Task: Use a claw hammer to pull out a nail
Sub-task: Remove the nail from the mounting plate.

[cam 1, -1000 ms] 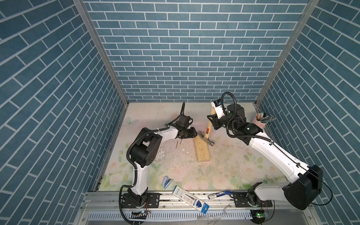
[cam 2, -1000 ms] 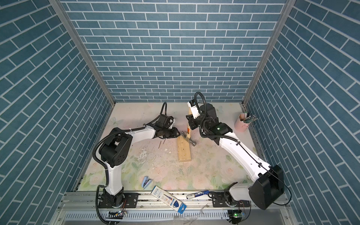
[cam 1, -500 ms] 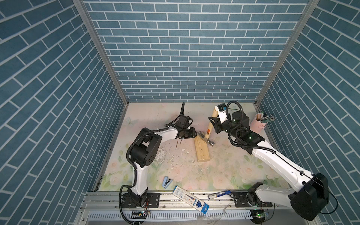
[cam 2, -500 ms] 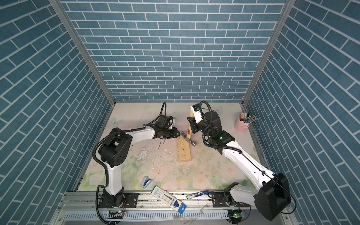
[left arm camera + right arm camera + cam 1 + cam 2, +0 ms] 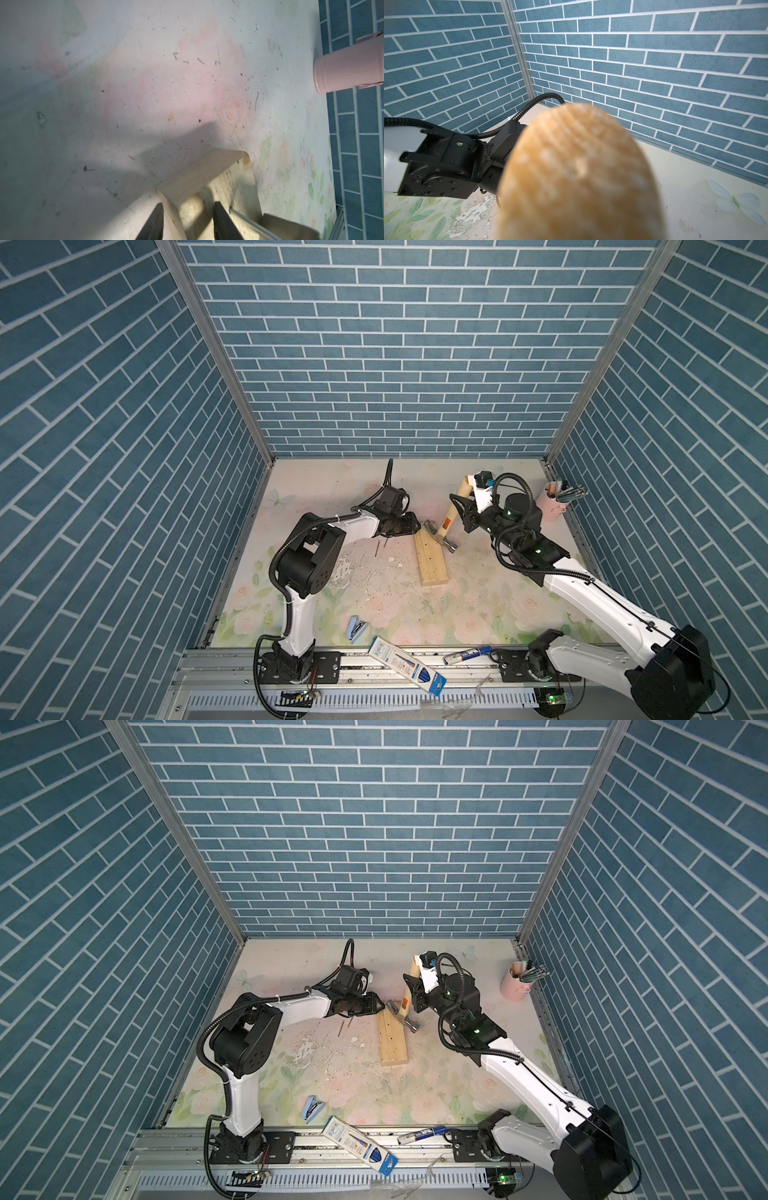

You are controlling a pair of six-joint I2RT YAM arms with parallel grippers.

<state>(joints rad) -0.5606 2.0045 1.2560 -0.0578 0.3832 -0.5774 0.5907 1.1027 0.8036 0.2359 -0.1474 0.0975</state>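
While the claw hammer (image 5: 441,536) is leaning with its head on the far end of the wooden block (image 5: 432,564), the right gripper (image 5: 461,512) is clamping the handle (image 5: 460,491) above the block, evidently for leverage. The left gripper (image 5: 409,526) is pinching that same end, apparently steadying the block. The handle's orange-and-black label (image 5: 447,524) is showing no readable writing

light: bright, even | shadow: soft patch on table (image 5: 124,62) (left wrist view) | blur: claw hammer (image 5: 577,176) close, unfocused

One hammer (image 5: 447,521), one wooden block (image 5: 432,566), one pink cup (image 5: 552,509).
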